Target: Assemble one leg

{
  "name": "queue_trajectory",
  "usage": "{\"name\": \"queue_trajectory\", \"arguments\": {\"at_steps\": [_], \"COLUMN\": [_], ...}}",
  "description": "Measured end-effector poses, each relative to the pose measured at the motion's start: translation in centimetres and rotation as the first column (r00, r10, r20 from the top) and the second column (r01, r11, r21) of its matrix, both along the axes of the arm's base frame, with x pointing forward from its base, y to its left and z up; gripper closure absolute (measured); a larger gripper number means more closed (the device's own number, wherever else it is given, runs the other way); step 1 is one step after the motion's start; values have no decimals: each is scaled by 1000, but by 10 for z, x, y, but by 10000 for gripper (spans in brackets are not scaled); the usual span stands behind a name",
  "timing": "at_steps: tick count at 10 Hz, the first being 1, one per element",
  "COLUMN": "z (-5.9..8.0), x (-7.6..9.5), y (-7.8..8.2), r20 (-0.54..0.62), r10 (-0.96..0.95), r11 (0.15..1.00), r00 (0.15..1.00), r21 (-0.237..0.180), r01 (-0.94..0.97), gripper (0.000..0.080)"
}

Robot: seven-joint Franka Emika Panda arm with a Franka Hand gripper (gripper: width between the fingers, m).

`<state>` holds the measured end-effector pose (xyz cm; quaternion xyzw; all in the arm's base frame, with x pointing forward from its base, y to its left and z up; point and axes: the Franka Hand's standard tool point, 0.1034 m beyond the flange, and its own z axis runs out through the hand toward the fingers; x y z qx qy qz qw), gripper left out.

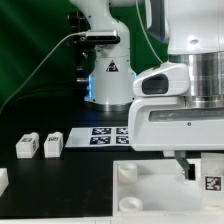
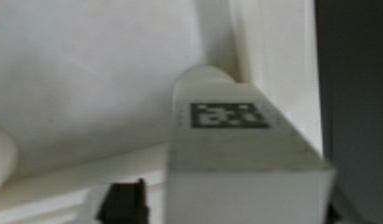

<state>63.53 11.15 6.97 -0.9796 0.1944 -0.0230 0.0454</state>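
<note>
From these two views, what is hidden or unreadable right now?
- Gripper: the exterior view shows only a dark finger below the arm housing; open or shut is unclear.
- Leg: the wrist view shows it blurred and cut by the edge; its seating is unclear.
- Tray: the frame edge cuts it.
- Loose legs: tags too small to read.

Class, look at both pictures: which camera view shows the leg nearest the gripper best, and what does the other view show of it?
The wrist view shows it best: the leg fills the frame, with its tag facing the camera. The exterior view shows most of that leg at the picture's edge, below the gripper, over the white tray-like piece.
</note>
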Motion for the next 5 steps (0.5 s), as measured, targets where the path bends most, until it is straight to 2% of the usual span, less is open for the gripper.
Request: {"name": "queue_trajectory", "arguments": {"at_steps": [1,3,4,5], "z": [0,0,0,-2], "x": [0,1,2,0], "y": [-1,-3,-4,-6], "r20": [-7,-45,-57,-90], "r10": [-84,-348,-461,-635], "r11": [996,937,886,769], "r00": [996,936,885,767], "r21": [5,9,13,26], "r01": [84,349,463,639], "gripper": [510,509,509,509]}}
